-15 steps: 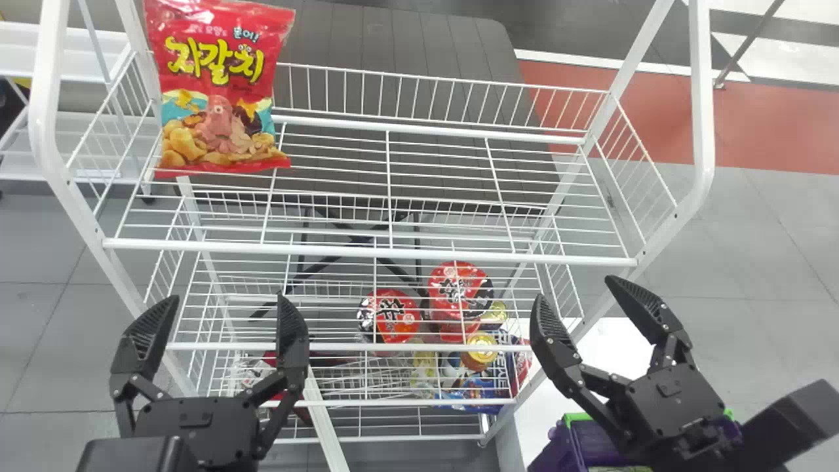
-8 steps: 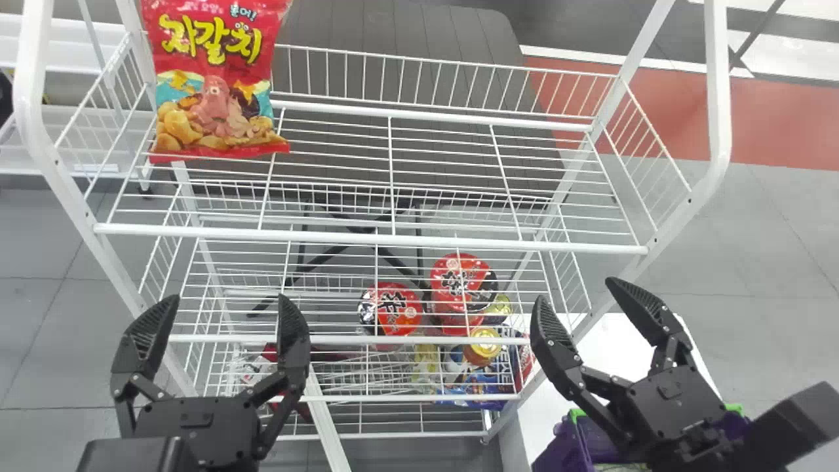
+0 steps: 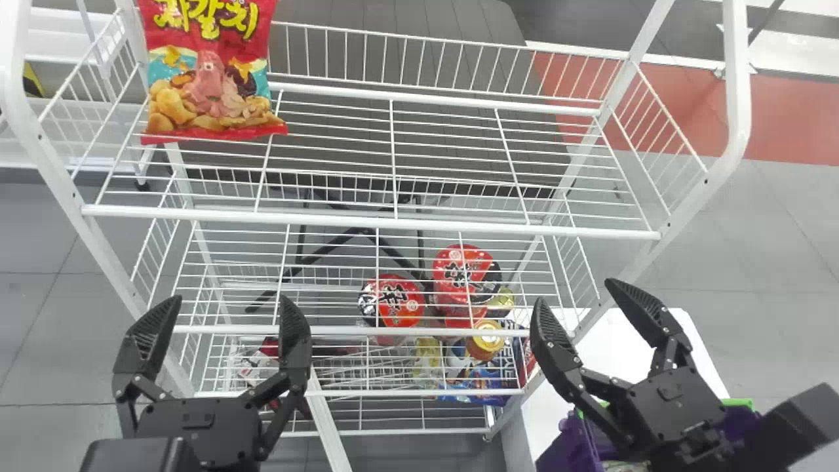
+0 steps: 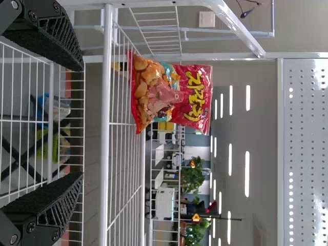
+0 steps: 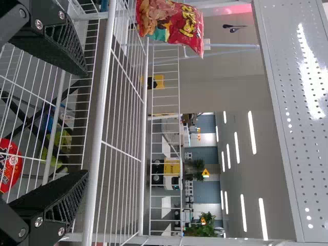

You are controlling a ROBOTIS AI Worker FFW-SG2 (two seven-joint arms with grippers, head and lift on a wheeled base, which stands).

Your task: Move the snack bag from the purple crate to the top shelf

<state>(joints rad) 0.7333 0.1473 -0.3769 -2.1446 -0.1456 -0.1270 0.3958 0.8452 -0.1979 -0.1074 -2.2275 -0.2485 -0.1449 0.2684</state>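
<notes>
The red snack bag stands upright on the left part of the top shelf, apart from both grippers. It also appears in the left wrist view as a snack bag and in the right wrist view as a snack bag. My left gripper is open and empty at the lower left, in front of the rack; its own view shows the gripper spread. At the lower right my right gripper is open and empty, likewise the gripper in its wrist view. Below it the purple crate is partly covered by the arm.
Red-lidded cups and several packages stand on the lower shelves. White rack posts rise at both sides, and a white surface lies beside the rack at the right.
In the head view, the top shelf and the snack bag on it have shifted toward the top edge, and the rack looks larger. Both grippers keep nearly the same place and stay open.
</notes>
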